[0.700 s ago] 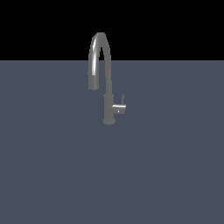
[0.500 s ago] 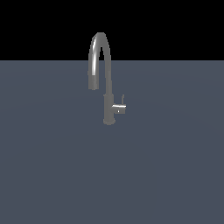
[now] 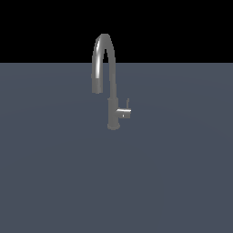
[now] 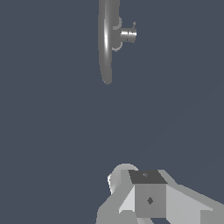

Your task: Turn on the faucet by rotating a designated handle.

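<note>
The faucet (image 3: 110, 91) is a tall dark-grey gooseneck tap standing upright on the flat grey surface, its arched spout curving down toward the exterior view's left. The handle (image 3: 124, 113) is a short grey stub with a thin lever, sticking out of the body toward the exterior view's right. The wrist view looks down on the faucet (image 4: 107, 41) and the handle (image 4: 127, 34) from above. My gripper (image 4: 148, 194) shows only in the wrist view, well apart from the tap. Its fingers press together with no gap and hold nothing. The arm is out of the exterior view.
A plain dark grey surface (image 3: 116, 182) spreads around the faucet, with a black background behind it.
</note>
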`<state>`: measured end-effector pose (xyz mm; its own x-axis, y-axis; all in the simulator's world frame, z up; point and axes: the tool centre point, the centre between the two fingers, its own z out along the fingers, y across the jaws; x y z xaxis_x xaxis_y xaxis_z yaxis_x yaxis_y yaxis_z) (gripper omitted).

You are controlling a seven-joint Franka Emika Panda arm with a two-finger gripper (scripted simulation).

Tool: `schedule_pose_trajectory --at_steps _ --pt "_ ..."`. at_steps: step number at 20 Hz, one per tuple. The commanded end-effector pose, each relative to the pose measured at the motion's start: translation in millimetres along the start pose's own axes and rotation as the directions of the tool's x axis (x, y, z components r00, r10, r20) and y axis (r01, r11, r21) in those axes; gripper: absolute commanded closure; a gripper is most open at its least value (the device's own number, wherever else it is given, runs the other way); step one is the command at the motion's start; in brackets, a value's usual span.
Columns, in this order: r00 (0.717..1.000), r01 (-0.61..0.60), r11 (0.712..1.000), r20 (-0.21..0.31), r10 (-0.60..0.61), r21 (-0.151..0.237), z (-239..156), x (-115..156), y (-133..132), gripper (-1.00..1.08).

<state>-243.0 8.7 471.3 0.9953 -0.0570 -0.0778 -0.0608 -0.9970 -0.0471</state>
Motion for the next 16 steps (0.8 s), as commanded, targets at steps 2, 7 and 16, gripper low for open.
schedule_pose_trajectory --at_steps 2,7,16 --pt "0.999 -0.032 0.999 0.028 0.031 0.031 1 13 -2 1.08" --pt "0.992 -0.098 0.991 0.084 0.090 0.089 5 39 -4 1.08" --pt "0.956 -0.244 0.949 0.215 0.201 0.200 17 95 -5 1.08"
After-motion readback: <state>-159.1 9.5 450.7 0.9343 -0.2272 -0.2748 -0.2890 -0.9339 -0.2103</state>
